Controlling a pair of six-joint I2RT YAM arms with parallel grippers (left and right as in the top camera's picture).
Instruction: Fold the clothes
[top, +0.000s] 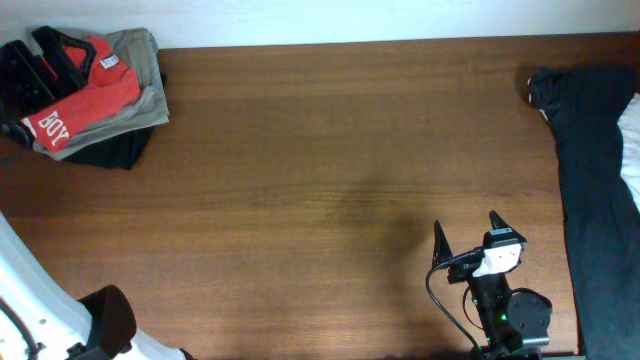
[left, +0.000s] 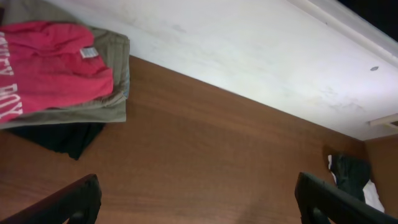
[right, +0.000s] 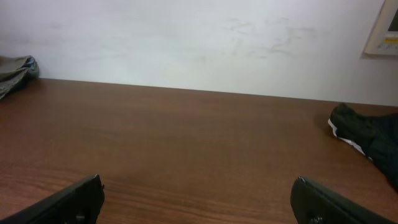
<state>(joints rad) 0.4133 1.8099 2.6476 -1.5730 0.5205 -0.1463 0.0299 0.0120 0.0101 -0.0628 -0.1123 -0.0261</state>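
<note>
The clothes, a red-orange T-shirt (top: 85, 100) with white lettering, lie folded on top of a pile at the table's far left corner. In the left wrist view the T-shirt (left: 50, 71) shows at the upper left, well ahead of my left gripper (left: 196, 186). That gripper is open with only bare wood between its fingers. My right gripper (top: 466, 222) stands open near the front right of the table, far from the pile. The right wrist view shows the right gripper (right: 198, 183) empty over the wood.
Under the T-shirt lie a khaki-olive folded garment (top: 140, 55) and a black garment (top: 115, 150). My left gripper blocks the overhead view of the pile's left side. Another black garment (top: 590, 150) drapes along the right edge. The brown table (top: 300, 150) meets a white wall (right: 186, 37).
</note>
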